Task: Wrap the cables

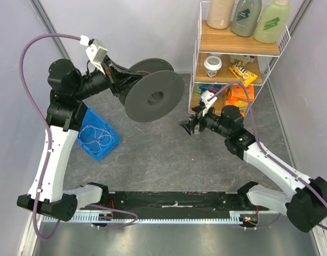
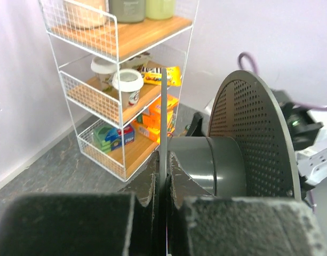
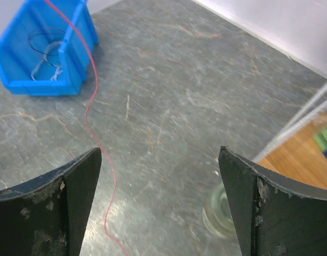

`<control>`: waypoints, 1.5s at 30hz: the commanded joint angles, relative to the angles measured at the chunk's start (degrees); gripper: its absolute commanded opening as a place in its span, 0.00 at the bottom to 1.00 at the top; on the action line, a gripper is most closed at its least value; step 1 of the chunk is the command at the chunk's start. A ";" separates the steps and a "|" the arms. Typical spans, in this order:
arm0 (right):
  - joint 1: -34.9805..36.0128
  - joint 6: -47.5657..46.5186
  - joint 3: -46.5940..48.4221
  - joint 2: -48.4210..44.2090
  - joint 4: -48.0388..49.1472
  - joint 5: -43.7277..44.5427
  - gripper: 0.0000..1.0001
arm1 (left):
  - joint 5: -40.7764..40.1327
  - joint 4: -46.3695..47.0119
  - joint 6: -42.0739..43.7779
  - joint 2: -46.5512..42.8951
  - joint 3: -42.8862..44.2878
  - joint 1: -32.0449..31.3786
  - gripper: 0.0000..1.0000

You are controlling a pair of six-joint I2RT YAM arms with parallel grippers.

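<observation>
Left pincer [image 1: 124,84] was clamped on the flange of the grey spool [image 1: 152,98], held in the air above and right of the blue bin [image 1: 114,140]. Right pincer [image 1: 187,127] hung with jaws wide, well right of the bin. Floor [image 1: 163,160] was dark mottled stone and the walls were pale; a wire rack [image 1: 235,53] stood far right of the bin. Cables [image 1: 95,136] lay looped inside the bin, apart from both pincers. One red strand [image 3: 94,106] hung down from the spool.
</observation>
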 commanded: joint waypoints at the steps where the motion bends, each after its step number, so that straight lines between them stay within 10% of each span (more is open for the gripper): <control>1: 2.08 5.04 0.52 4.17 18.78 -4.61 0.98 | 2.26 8.70 -11.91 -0.26 4.36 -0.04 0.02; 22: 9.38 5.75 0.01 15.96 26.18 -7.95 0.81 | -5.72 14.25 -22.02 2.89 15.16 2.07 0.02; 28: 9.47 3.29 -2.63 15.17 22.93 -8.30 0.59 | -12.66 9.77 -20.71 5.71 21.31 2.86 0.02; 33: 10.69 2.59 -2.90 12.10 19.77 -8.75 0.03 | -25.56 7.22 -17.81 5.10 19.22 2.95 0.02; 45: 24.58 -10.94 8.86 7.43 -7.29 -11.55 0.00 | -59.15 -0.78 -16.69 3.95 8.67 -2.93 0.02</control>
